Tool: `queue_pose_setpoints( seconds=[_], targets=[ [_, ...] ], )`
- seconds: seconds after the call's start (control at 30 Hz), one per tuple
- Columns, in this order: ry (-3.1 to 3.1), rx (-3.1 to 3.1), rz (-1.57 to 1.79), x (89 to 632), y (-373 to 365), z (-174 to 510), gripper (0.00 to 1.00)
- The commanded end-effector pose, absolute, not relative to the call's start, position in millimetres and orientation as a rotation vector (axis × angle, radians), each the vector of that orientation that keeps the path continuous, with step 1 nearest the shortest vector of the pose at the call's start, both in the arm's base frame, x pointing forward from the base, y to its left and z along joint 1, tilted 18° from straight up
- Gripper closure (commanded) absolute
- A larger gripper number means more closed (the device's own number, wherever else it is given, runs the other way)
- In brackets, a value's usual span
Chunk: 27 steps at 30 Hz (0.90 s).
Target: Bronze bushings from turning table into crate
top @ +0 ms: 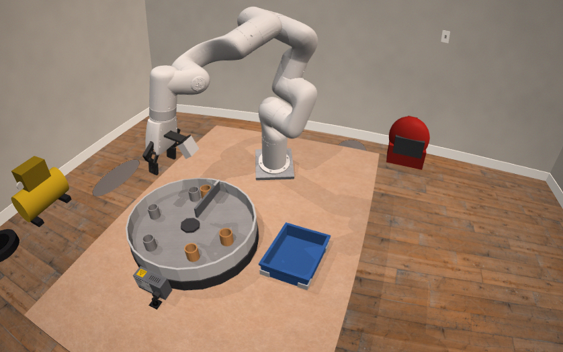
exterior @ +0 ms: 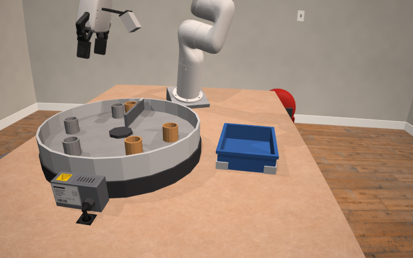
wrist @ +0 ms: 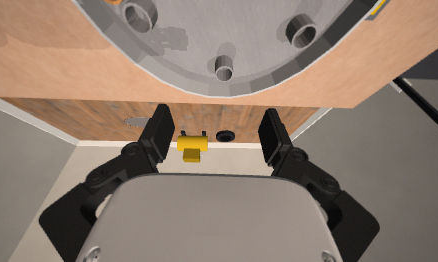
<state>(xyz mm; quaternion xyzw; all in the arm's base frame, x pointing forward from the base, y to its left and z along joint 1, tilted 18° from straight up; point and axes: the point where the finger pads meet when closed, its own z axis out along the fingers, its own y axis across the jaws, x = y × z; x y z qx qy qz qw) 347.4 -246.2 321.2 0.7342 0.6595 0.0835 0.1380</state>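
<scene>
Your hand [exterior: 91, 48] hangs high in the air beyond the far left rim of the turning table [exterior: 118, 166], fingers spread fully apart with nothing between them. In the wrist view the fingers frame floor past the tabletop [exterior: 201, 208] edge, with the rim of the turning table above them.

You have three bronze bushings on the turning table: one [exterior: 133, 145] near the front just right of the black hub [exterior: 120, 132], one [exterior: 170, 132] further right, one [exterior: 129, 106] at the back, just left of the upright divider wall [exterior: 134, 112]. Three steel bushings stand on the left side: back [exterior: 118, 110], middle [exterior: 71, 124], front [exterior: 71, 145].

The blue crate [exterior: 247, 157] sits on the tabletop right of the turning table, apart from it, holding no bushings.
</scene>
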Motion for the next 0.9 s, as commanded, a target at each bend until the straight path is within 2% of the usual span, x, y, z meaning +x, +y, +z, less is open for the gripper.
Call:
queue_pose_setpoints(
  seconds=[0.0,0.37,0.87],
  targets=[
    [1.934,2.155,0.280,310,-238,304,0.00],
    [2.000,2.209,0.409,250,-206,261,0.00],
    [2.005,2.211,0.421,247,-203,258,0.00]
  ],
)
